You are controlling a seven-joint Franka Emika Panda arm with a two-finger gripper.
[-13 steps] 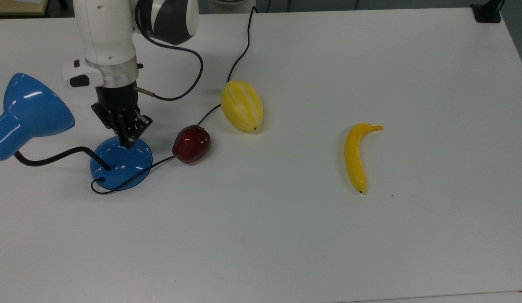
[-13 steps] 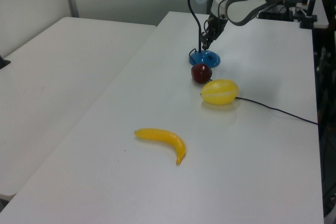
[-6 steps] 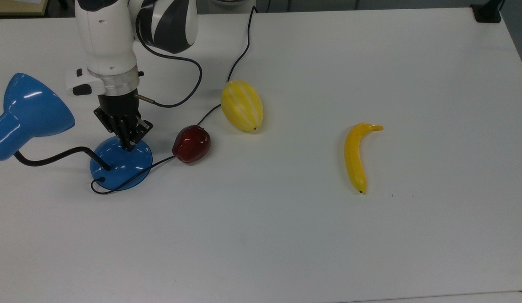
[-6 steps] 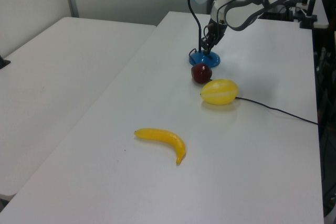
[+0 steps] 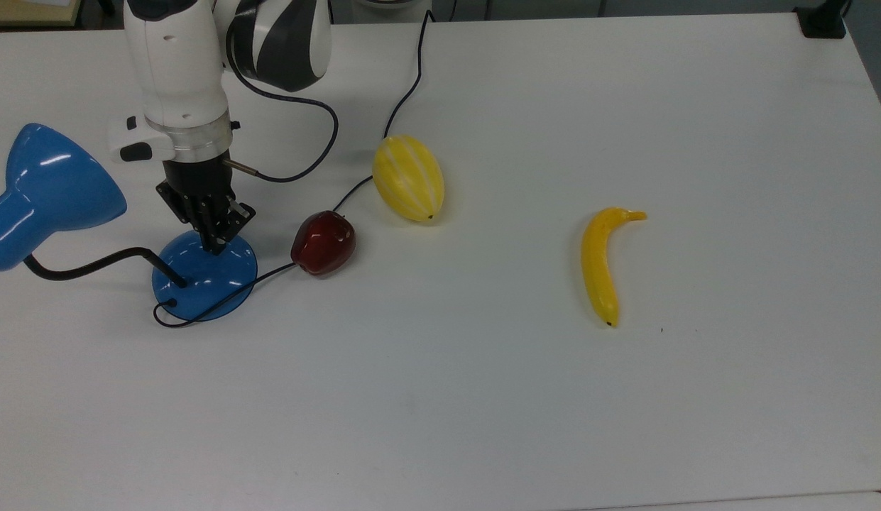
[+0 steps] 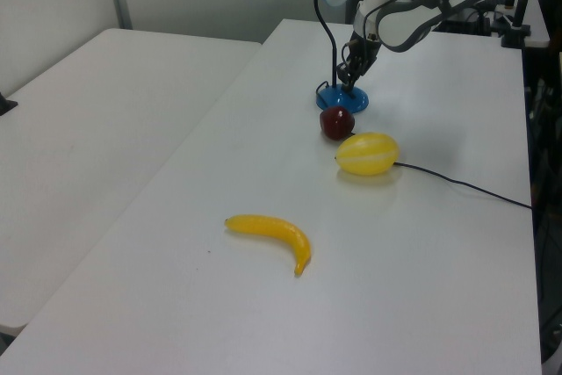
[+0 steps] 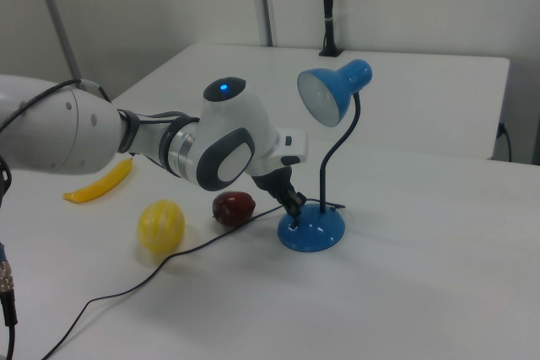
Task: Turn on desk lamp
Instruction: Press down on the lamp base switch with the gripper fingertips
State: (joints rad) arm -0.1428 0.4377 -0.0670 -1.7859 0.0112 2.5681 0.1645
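Note:
The desk lamp stands at the top view's left, with a glossy blue cone shade (image 5: 51,186), a black bendy neck (image 5: 92,267) and a round blue base (image 5: 207,278). My gripper (image 5: 216,245) points down at a slant with its fingers together, the tips touching the far part of the base. The right view shows the gripper (image 7: 295,212) at the base's (image 7: 315,232) left side. No glow shows inside the shade. The switch is hidden under the fingertips. In the left view the gripper (image 6: 349,85) sits just above the base (image 6: 342,99).
A dark red apple (image 5: 324,242) lies just to the right of the base in the top view, on the lamp's thin black cord (image 5: 405,92). A yellow melon (image 5: 409,178) lies beyond it and a banana (image 5: 602,262) lies further right.
The wrist has moved down a little. The fingertips have come down to the lamp base, and the lamp and fruit have not moved.

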